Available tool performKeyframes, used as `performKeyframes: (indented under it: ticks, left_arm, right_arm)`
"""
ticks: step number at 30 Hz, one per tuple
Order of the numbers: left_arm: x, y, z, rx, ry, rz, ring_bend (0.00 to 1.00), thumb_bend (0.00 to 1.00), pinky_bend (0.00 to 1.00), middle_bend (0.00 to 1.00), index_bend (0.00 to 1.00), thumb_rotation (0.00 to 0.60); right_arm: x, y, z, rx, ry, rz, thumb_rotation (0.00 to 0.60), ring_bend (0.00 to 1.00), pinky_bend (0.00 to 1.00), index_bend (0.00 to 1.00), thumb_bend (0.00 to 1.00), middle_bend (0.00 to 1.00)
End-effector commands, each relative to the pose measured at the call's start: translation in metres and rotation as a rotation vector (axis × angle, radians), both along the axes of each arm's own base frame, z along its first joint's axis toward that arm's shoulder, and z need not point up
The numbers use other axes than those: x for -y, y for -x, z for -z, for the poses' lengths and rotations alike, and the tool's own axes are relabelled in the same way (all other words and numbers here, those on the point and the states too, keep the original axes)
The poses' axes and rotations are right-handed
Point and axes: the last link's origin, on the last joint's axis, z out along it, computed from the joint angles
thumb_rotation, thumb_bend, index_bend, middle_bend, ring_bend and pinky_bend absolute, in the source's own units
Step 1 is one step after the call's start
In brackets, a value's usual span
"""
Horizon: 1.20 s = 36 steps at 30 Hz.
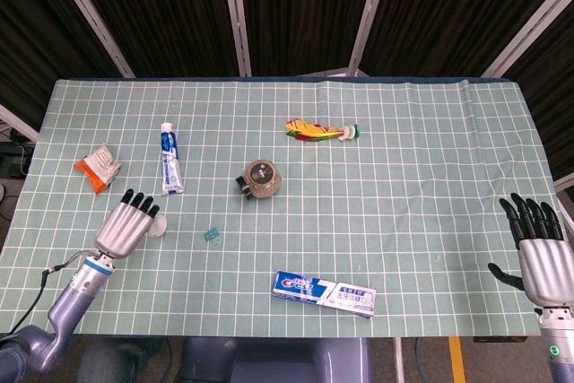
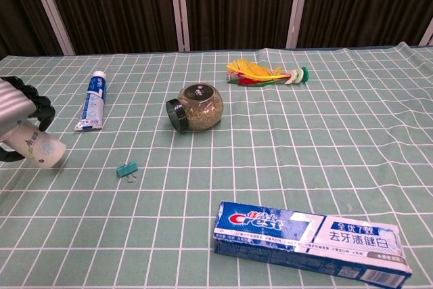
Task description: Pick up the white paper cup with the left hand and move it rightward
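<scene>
The white paper cup [image 2: 43, 151] is at the far left of the chest view, tilted with its base pointing right and down. My left hand [image 2: 18, 107] wraps it from above, fingers curled over the top and the thumb under its left side. In the head view the left hand [image 1: 125, 223] covers most of the cup [image 1: 158, 227], of which only a white sliver shows at the right. My right hand [image 1: 543, 253] hovers at the table's right front corner, fingers spread, holding nothing.
A toothpaste tube [image 2: 93, 100] lies just behind the cup, and a small teal binder clip [image 2: 126, 169] to its right. A glass jar [image 2: 196, 107] lies on its side mid-table. A Crest box [image 2: 308, 236], a feather shuttlecock [image 2: 260, 72] and an orange packet [image 1: 98, 168] lie farther off.
</scene>
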Motion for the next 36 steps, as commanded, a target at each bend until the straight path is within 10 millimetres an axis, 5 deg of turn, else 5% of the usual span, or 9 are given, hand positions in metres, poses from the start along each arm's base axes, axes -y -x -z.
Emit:
performKeyframes:
  ticks: [1, 6, 25, 27, 31, 36]
  left_arm:
    - [-0.017, -0.012, -0.035, 0.557, 0.056, -0.209, 0.35, 0.0, 0.35, 0.41, 0.53, 0.6]
    - [-0.03, 0.001, -0.039, 0.955, 0.255, -0.516, 0.32, 0.0, 0.32, 0.38, 0.51, 0.6]
    - [-0.042, 0.02, -0.016, 0.889, 0.319, -0.565, 0.29, 0.0, 0.29, 0.33, 0.48, 0.6]
    - [-0.042, 0.021, -0.015, 0.875, 0.32, -0.566, 0.22, 0.0, 0.25, 0.26, 0.42, 0.6]
    - [-0.041, 0.023, -0.013, 0.822, 0.342, -0.562, 0.0, 0.0, 0.04, 0.01, 0.1, 0.6]
    - [-0.039, 0.021, -0.023, 0.684, 0.301, -0.427, 0.0, 0.0, 0.0, 0.0, 0.02, 0.6]
  right_arm:
    - [0.0, -0.001, 0.0, -0.001, 0.0, -0.006, 0.6, 0.0, 0.0, 0.0, 0.0, 0.0]
    - [0.0, -0.002, 0.001, -0.005, -0.002, -0.021, 0.6, 0.0, 0.0, 0.0, 0.0, 0.0]
    - [0.0, 0.0, 0.004, -0.017, -0.008, -0.009, 0.6, 0.0, 0.0, 0.0, 0.0, 0.0]
    - [0.0, 0.001, 0.004, -0.018, -0.01, -0.008, 0.6, 0.0, 0.0, 0.0, 0.0, 0.0]
    - [0.0, 0.001, 0.005, -0.019, -0.011, -0.008, 0.6, 0.0, 0.0, 0.0, 0.0, 0.0]
    - [0.0, 0.0, 0.004, -0.012, -0.009, -0.01, 0.6, 0.0, 0.0, 0.0, 0.0, 0.0]
